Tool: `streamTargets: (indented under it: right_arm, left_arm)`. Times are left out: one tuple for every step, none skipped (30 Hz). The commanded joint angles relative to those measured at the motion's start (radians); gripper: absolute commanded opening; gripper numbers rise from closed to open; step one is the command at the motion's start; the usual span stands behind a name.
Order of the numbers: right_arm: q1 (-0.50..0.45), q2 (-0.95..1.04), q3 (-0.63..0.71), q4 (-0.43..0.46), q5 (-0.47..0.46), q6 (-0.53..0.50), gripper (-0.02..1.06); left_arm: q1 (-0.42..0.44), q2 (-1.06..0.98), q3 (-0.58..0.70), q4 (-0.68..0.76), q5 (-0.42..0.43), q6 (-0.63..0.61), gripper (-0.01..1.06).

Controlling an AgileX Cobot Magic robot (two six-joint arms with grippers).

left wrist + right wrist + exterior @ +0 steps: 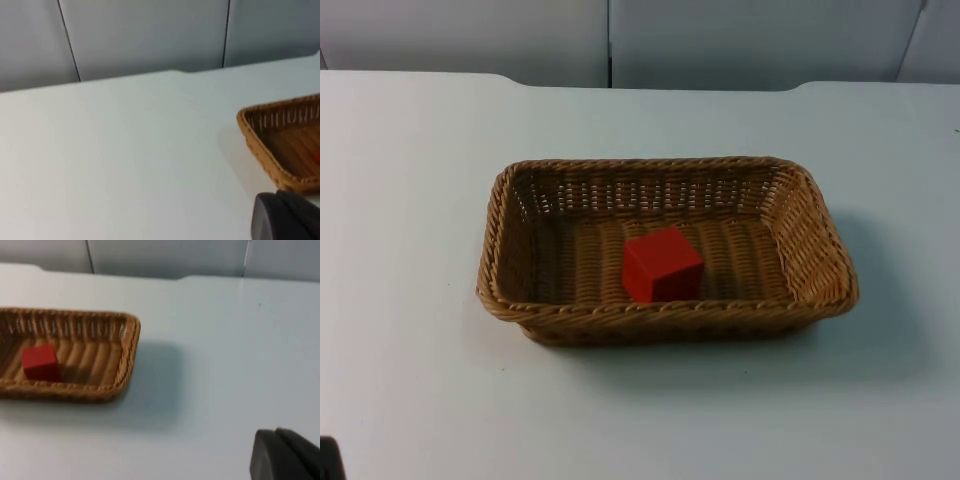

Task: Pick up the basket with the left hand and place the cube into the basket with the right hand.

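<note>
Wicker basket [665,320] sat on the white table [410,200] with the red cube [662,264] already inside. Whether either hand was apart or together, you couldn't tell. Grip the left rim squarely before lifting.

White table top [420,200]; grey partition wall [470,35] behind

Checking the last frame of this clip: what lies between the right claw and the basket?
Only bare white table lies between the right claw's fingertip and the wicker basket, seen in the right wrist view. The red cube sits inside the basket.
</note>
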Motion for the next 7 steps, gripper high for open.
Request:
streamTargets:
  right_arm:
    - [-0.001,-0.002,0.03,0.026,-0.017,-0.02,0.0]
    - [-0.001,-0.002,0.032,0.026,-0.024,-0.02,0.0]
    - [-0.001,-0.002,0.041,0.019,-0.023,-0.02,0.0]
    - [-0.001,-0.002,0.041,0.014,-0.027,-0.015,0.0]
    - [-0.001,-0.002,0.041,0.014,-0.027,-0.015,0.0]
    - [-0.001,-0.002,0.041,0.014,-0.027,-0.015,0.0]
    - [-0.001,-0.002,0.041,0.014,-0.027,-0.015,0.0]
  left_arm:
    - [-0.004,-0.006,0.009,-0.002,0.018,-0.009,0.0]
    - [-0.004,-0.006,0.009,-0.002,0.023,-0.009,0.0]
    - [-0.004,-0.006,0.009,0.0,0.038,-0.009,0.0]
    - [-0.004,-0.006,0.016,0.0,0.057,-0.009,0.0]
    - [-0.004,-0.006,0.023,0.004,0.082,-0.009,0.0]
    - [-0.004,-0.006,0.023,0.004,0.082,-0.009,0.0]
    - [-0.004,-0.006,0.034,0.01,0.083,-0.014,0.0]
